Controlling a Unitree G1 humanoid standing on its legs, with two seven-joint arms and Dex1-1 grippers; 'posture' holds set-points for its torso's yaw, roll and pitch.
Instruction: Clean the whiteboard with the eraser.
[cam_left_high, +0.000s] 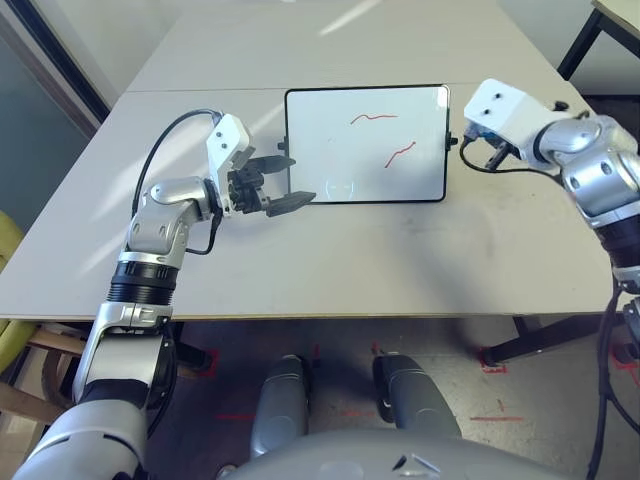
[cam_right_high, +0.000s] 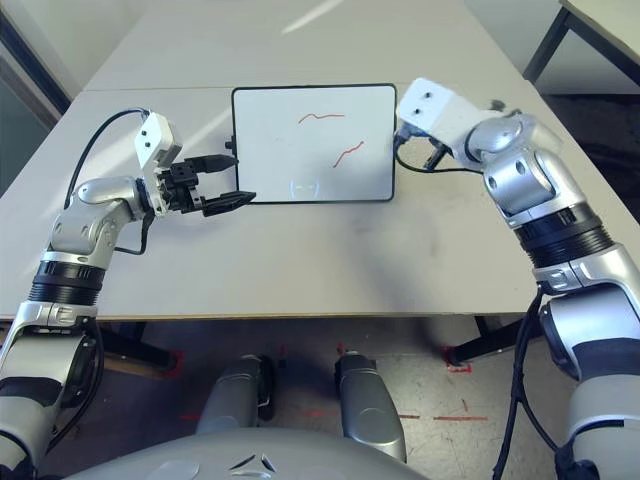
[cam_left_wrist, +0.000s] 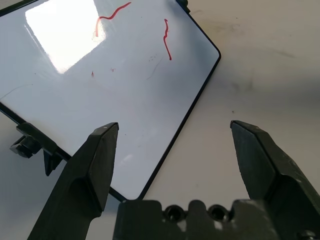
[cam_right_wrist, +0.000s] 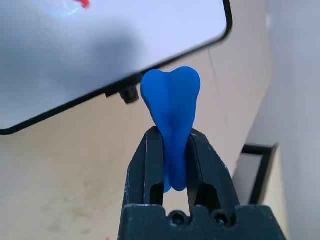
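**Mia:** Where is the whiteboard (cam_left_high: 366, 143)?

**Tom:** It lies flat on the tabletop (cam_left_high: 330, 260), about in the middle, closer to the far edge than to the near one. Its long sides run along with those edges.

**Mia:** Is it clean yet?

**Tom:** No. Two red marks are on it. One wavy line (cam_left_high: 373, 118) sits near the far side of the board. One bent line (cam_left_high: 400, 153) sits a bit lower, toward the board's right end. Both look whole, so it seems no wiping has been done.

**Mia:** Where is the eraser (cam_right_wrist: 171, 115)?

**Tom:** The right gripper (cam_right_wrist: 174, 145) has it. The two black fingers are squeezed tight on the thin middle of the blue block, and the fat end sticks out past the tips. It hangs in the air just off the board's right short side, near the little black knob (cam_right_wrist: 129, 93). It does not touch the board.

**Mia:** And the other one?

**Tom:** The left gripper (cam_left_high: 282, 182) is wide open and holds nothing. It sits at the board's near left corner. One finger (cam_left_wrist: 95, 160) reaches over that corner and the other is over the bare tabletop. Nobody can tell if it presses on the board.

**Mia:** So what is done?

**Tom:** Picking up the eraser looks done. Rubbing out both red marks is left.
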